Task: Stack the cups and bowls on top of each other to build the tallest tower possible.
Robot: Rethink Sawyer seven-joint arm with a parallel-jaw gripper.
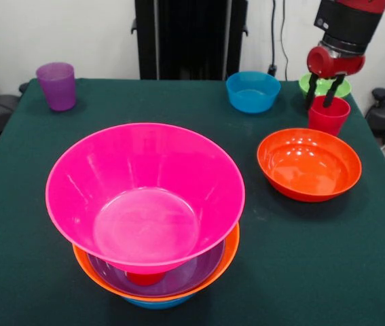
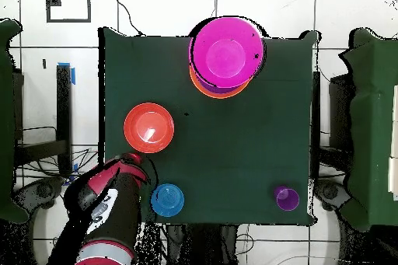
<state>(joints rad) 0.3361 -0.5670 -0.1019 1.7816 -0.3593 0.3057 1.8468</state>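
hanging over the red cup (image 1: 328, 114), the gripper (image 1: 324, 97) has its fingers spread across the rim. light, smooth plastic; pinch the wall gently or it slips.

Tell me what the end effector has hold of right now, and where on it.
The end effector straddles the rim of the red cup, fingers at its top edge; a closed grip cannot be confirmed.

Arm reaches down from above, gripper (image 1: 327, 93) vertical, its two black fingers spread apart
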